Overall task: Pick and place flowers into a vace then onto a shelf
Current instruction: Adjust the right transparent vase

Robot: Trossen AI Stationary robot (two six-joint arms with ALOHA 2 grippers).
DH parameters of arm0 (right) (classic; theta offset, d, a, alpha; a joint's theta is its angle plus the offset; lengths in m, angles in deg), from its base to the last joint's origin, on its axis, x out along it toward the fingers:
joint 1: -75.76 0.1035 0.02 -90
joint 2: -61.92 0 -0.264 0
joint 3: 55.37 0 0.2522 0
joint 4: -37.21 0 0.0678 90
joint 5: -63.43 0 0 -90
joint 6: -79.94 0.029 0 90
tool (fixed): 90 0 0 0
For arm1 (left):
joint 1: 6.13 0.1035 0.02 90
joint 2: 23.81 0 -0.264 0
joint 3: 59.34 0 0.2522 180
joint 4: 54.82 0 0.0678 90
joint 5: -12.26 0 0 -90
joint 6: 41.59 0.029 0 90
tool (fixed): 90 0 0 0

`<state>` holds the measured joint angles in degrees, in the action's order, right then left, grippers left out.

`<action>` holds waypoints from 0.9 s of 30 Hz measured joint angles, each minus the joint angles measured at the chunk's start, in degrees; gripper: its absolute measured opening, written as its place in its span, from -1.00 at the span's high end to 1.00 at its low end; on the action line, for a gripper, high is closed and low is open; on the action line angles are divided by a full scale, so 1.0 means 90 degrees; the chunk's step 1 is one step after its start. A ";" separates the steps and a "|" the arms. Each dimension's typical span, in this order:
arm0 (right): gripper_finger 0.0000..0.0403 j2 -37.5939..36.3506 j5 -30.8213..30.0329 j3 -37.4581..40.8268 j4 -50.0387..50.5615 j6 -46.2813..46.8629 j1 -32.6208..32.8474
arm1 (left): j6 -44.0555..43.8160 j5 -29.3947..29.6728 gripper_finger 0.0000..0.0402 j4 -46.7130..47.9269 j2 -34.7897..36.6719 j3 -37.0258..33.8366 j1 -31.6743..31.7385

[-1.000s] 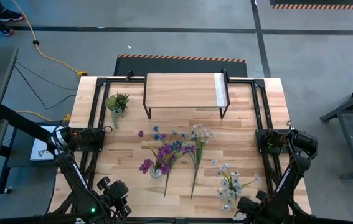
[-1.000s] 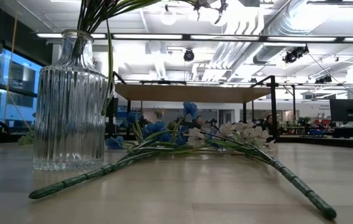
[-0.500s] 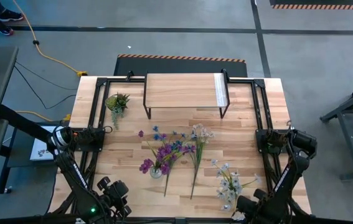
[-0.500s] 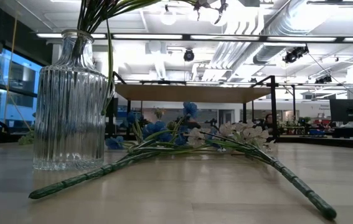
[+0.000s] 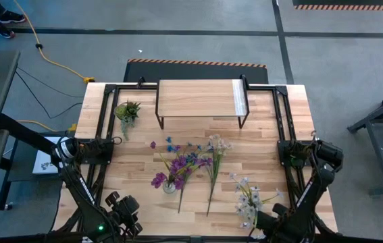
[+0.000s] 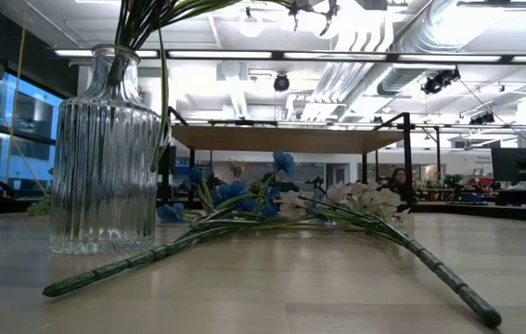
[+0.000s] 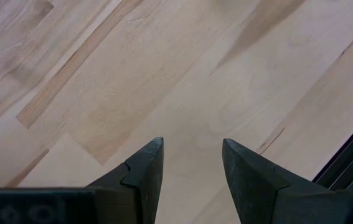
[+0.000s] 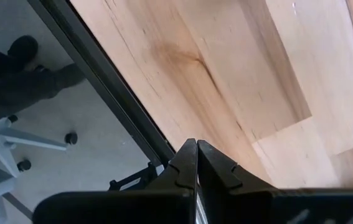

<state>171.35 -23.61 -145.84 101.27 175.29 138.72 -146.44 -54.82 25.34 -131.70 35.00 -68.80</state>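
Observation:
A ribbed glass vase point(image 6: 103, 158) stands on the tabletop and holds a purple spray point(image 5: 159, 179). In the high view the vase point(image 5: 169, 187) is near the table's middle. Beside it, a blue spray point(image 5: 180, 160) and a white-pink spray point(image 5: 215, 146) lie flat with their stems point(image 6: 114, 270) toward the near edge. Another pale spray point(image 5: 248, 199) lies near the right gripper point(image 5: 261, 227). The shelf point(image 5: 201, 100) stands at the far side on its black legs. My left gripper point(image 7: 192, 149) hovers open over bare wood at the near left. My right gripper point(image 8: 196, 148) is shut over the table's edge.
A small green potted plant point(image 5: 127, 111) sits left of the shelf. Black frame rails point(image 5: 282, 118) run along the table's left and right sides. A dark mat point(image 5: 198, 69) lies on the floor beyond the far edge. Bare wood stretches between the sprays and the shelf.
My right arm has crept slightly toward the table's left along the near edge. The flowers, the vase and the left arm have stayed put.

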 joint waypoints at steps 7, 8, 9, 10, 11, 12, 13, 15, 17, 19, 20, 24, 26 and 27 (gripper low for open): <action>0.99 0.0000 -0.0117 -0.0002 0.0093 -0.0103 -0.0057 | -0.0002 -0.0002 0.02 -0.0001 0.0000 0.0000 -0.0001; 0.99 0.0000 -0.0115 -0.0002 0.0097 -0.0131 -0.0071 | 0.0000 -0.0002 0.02 -0.0001 0.0000 0.0000 -0.0001; 0.99 0.0000 -0.0114 -0.0002 0.0100 -0.0152 -0.0079 | -0.0001 -0.0002 0.02 -0.0001 0.0000 0.0000 0.0001; 0.99 0.0000 -0.0117 -0.0002 0.0102 -0.0166 -0.0085 | -0.0001 -0.0001 0.02 -0.0001 0.0000 0.0000 -0.0001; 0.99 0.0000 -0.0119 -0.0002 0.0111 -0.0186 -0.0097 | -0.0002 -0.0002 0.02 -0.0001 0.0000 0.0000 -0.0001; 0.99 0.0000 -0.0119 -0.0002 0.0127 -0.0199 -0.0108 | -0.0002 -0.0002 0.02 -0.0001 0.0000 0.0000 0.0001; 0.99 0.0000 -0.0120 -0.0002 0.0146 -0.0211 -0.0120 | -0.0002 -0.0002 0.02 -0.0001 0.0000 0.0000 -0.0001; 0.99 0.0000 -0.0119 -0.0002 0.0156 -0.0279 -0.0146 | -0.0002 -0.0002 0.02 -0.0001 0.0000 0.0000 -0.0001; 0.98 0.0000 -0.0121 -0.0005 0.0159 -0.0358 -0.0187 | -0.0002 -0.0002 0.02 -0.0001 0.0000 0.0000 -0.0001; 0.98 0.0000 -0.0122 -0.0005 0.0190 -0.0452 -0.0245 | -0.0002 -0.0001 0.02 -0.0001 0.0000 0.0000 -0.0001; 0.98 0.0000 -0.0122 -0.0005 0.0217 -0.0481 -0.0274 | -0.0002 -0.0002 0.02 -0.0001 0.0000 0.0000 -0.0001; 0.99 0.0000 -0.0134 -0.0005 0.0299 -0.0700 -0.0399 | -0.0002 -0.0002 0.02 -0.0001 0.0000 0.0000 -0.0001; 1.00 0.0000 -0.0141 -0.0005 0.0322 -0.0816 -0.0461 | -0.0002 -0.0002 0.02 -0.0001 0.0000 0.0000 -0.0001; 1.00 0.0000 -0.0155 -0.0005 0.0338 -0.0852 -0.0480 | -0.0002 -0.0002 0.02 -0.0004 0.0000 0.0000 -0.0001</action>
<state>171.35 -25.00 -145.88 104.30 167.62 134.40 -146.47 -54.84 25.31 -131.70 35.00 -68.81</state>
